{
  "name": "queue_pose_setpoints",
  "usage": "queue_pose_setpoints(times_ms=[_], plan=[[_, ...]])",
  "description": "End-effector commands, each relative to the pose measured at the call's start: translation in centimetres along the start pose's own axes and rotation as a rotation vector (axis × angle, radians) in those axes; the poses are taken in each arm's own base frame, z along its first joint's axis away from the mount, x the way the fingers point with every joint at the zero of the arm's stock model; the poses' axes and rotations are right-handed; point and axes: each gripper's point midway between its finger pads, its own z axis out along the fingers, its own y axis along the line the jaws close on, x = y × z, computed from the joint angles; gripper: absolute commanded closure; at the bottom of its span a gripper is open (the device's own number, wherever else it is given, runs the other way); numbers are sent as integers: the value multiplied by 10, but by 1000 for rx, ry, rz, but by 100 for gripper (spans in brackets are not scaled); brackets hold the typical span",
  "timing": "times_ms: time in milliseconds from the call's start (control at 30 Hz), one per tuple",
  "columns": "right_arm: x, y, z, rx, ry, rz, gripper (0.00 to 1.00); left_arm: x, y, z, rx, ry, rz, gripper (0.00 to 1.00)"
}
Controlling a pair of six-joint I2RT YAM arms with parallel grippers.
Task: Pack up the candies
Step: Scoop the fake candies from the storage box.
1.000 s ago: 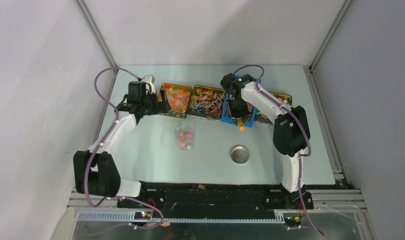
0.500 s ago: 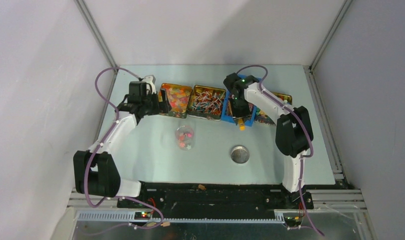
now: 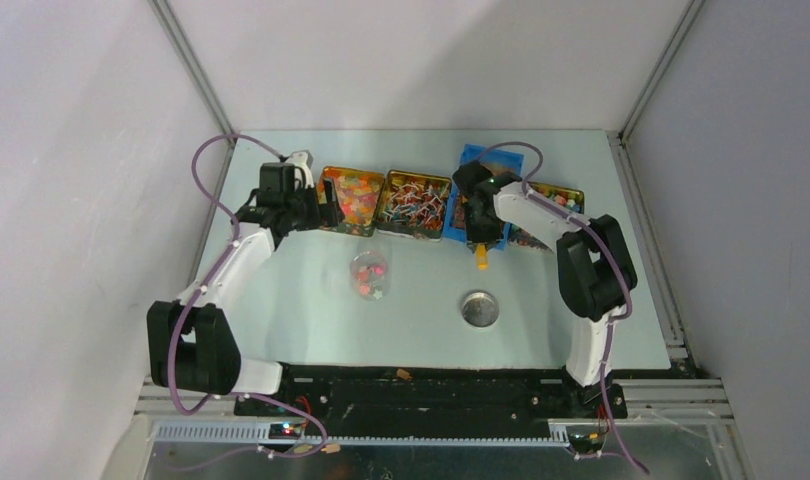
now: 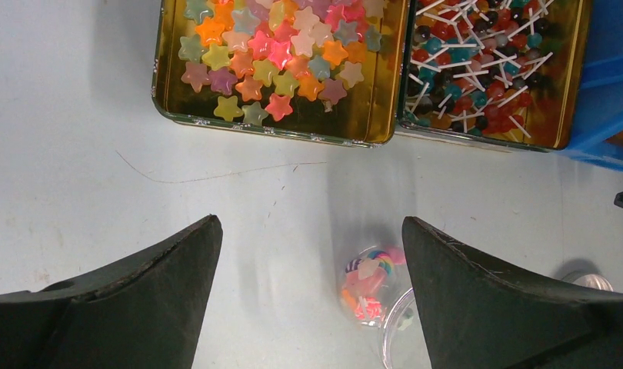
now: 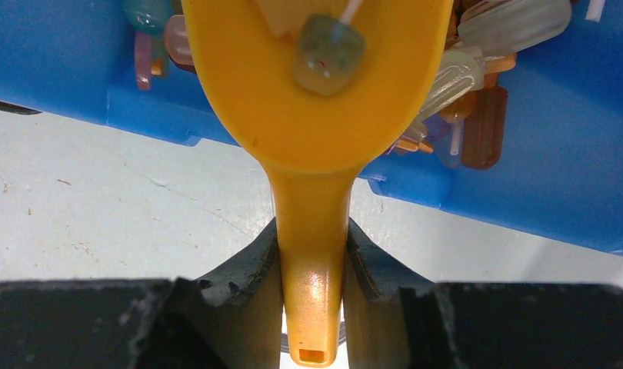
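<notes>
The candies lie in containers along the back: star gummies in a gold tin (image 3: 353, 197) (image 4: 278, 54), white-stick lollipops in a second tin (image 3: 413, 203) (image 4: 485, 61), and mixed pieces in a blue tray (image 3: 491, 160) (image 5: 539, 154). My right gripper (image 3: 478, 228) (image 5: 312, 254) is shut on the handle of the orange scoop (image 5: 316, 115). The scoop's bowl lies over the blue tray and holds a pale green candy (image 5: 328, 52). My left gripper (image 3: 321, 210) (image 4: 312, 231) is open and empty, above the table in front of the gummy tin. A clear jar (image 3: 369, 275) (image 4: 370, 280) holds a few candies.
A round silver lid (image 3: 479, 308) lies on the table right of the jar. Another gold tin of sweets (image 3: 556, 195) sits right of the blue tray, partly hidden by my right arm. Grey walls enclose the table on three sides.
My right wrist has swung toward the near side of the blue tray with the scoop, uncovering the tray's far end. My left arm has not moved.
</notes>
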Motion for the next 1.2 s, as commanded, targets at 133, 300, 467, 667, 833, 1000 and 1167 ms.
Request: queue_pose_setpoints(times_ms=[133,300,467,667,833,1000,1167], plan=[[-17,1,-21,-21,-96,34,100,-14,-3,-4,3,-44,39,5],[-13,-1,-40,-24,-95,21,100,-14,-4,-5,4,-45,40,5],[-8,-3,-68,-36,-108,1,100,-14,-5,-5,8,-47,42,5],[2,-6,-96,-51,-100,-26,100,-14,-7,-6,15,-47,49,5],[13,-12,-109,-53,-79,-49,100,-14,-9,-6,19,-49,55,4],[23,-14,-112,-57,-50,-85,100,-13,-12,-7,24,-51,63,4],[36,-7,-121,-83,-7,-144,100,-13,-18,-13,38,-67,82,4]])
